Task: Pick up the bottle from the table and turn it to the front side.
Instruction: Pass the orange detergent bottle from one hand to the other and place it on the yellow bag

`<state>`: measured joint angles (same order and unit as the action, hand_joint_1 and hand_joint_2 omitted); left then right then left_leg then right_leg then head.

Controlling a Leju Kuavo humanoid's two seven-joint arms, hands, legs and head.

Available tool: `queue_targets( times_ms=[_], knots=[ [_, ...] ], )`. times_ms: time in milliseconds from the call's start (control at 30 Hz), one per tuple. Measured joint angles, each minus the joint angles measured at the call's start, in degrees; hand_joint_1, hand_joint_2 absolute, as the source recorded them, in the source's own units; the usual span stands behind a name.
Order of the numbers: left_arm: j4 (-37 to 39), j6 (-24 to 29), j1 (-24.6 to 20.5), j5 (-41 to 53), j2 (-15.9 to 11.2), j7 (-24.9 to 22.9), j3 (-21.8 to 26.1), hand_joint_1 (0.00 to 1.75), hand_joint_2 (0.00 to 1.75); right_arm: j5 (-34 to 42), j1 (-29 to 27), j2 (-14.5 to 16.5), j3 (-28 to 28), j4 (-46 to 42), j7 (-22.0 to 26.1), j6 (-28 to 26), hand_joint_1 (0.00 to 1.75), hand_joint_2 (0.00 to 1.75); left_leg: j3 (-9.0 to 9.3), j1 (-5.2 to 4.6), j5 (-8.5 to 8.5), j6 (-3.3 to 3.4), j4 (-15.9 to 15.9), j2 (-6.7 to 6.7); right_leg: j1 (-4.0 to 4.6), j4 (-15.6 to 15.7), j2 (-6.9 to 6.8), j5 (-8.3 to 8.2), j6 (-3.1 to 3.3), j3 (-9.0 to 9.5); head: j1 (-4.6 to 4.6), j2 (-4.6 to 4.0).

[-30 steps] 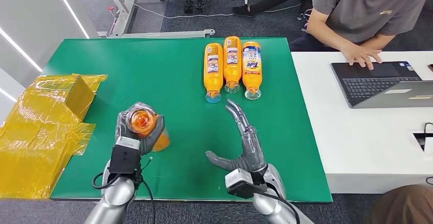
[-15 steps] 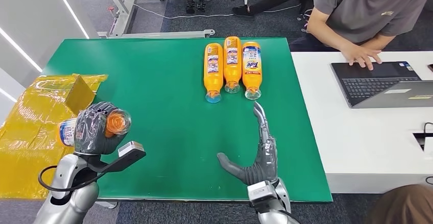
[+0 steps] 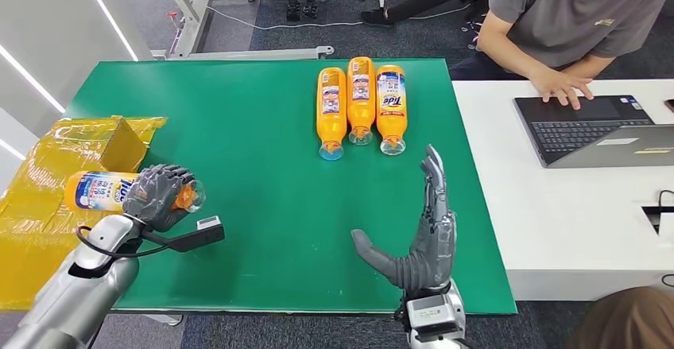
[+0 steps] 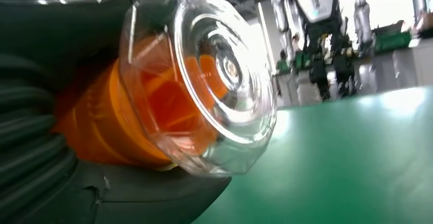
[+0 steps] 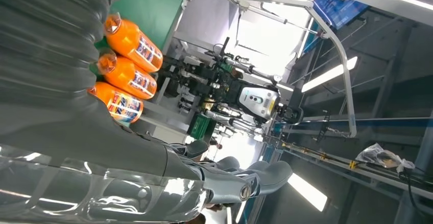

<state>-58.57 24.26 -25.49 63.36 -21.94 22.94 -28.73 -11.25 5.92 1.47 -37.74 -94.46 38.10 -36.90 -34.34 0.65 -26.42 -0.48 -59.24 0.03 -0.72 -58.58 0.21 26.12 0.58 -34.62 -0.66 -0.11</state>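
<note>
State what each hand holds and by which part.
The left hand grips an orange bottle near its neck, just behind the clear cap. The right hand holds nothing, fingers spread.

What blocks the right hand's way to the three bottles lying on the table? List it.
Nothing visible. The right hand is open and upright over bare green table, with the three bottles lying side by side just beyond its fingertips. The left hand grips another bottle far off to the side.

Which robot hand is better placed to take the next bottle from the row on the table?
The right robot hand. It is open and just below the three bottles; the left robot hand already holds a bottle.
</note>
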Motion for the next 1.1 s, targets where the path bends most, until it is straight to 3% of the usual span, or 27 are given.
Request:
queue_targets(
  times_ms=[300,633,667,767,800,1100],
  knots=[
    [11.43,0.61,-4.69,3.13,0.21,-0.45,-2.84,1.75,1.75,-1.83,-0.68,1.96,1.88,-1.33,-0.98,0.98,0.0,1.75,-0.01,0.0,-0.01,0.0,0.0,0.0,0.0,0.01,0.01,0.01,0.0,-0.03,0.0,0.0],
    [21.29,-2.5,-9.17,5.33,1.67,0.39,-5.32,1.75,1.75,-1.89,-1.26,2.53,2.95,-1.44,0.14,-0.69,0.0,1.75,-0.01,0.0,0.0,0.0,0.0,0.0,0.0,0.01,0.01,0.0,0.0,-0.02,0.01,0.0],
    [21.71,-2.48,-9.31,5.22,1.84,0.42,-5.39,1.61,1.75,-1.89,-1.33,2.53,2.95,-1.46,0.11,-0.82,0.0,1.75,-0.01,0.0,0.0,0.0,0.0,0.0,0.0,0.01,0.01,0.0,0.0,-0.02,0.01,0.0],
    [22.55,-2.44,-9.48,4.91,2.22,0.49,-5.54,0.3,1.75,-1.91,-1.41,2.53,2.95,-1.62,-0.19,-0.95,0.0,1.75,-0.01,0.0,0.0,0.0,0.0,0.0,0.0,0.01,0.0,0.01,0.0,-0.03,0.01,0.0],
    [22.74,-2.52,-9.52,4.79,2.33,0.49,-5.59,0.0,1.75,-1.92,-1.43,2.53,2.95,-1.67,-0.34,-0.91,0.0,1.75,-0.02,0.0,0.0,0.0,0.0,0.0,0.0,0.01,0.0,0.01,0.0,-0.03,0.01,0.0],
    [22.1,-3.18,-8.03,0.49,1.14,-0.8,-5.49,0.0,1.75,-0.83,-3.37,1.71,2.73,-1.66,-0.25,0.37,0.0,1.75,0.0,0.01,-0.02,-0.02,0.03,0.02,0.0,-0.01,0.02,0.02,0.01,0.02,0.01,0.0]
  ],
)
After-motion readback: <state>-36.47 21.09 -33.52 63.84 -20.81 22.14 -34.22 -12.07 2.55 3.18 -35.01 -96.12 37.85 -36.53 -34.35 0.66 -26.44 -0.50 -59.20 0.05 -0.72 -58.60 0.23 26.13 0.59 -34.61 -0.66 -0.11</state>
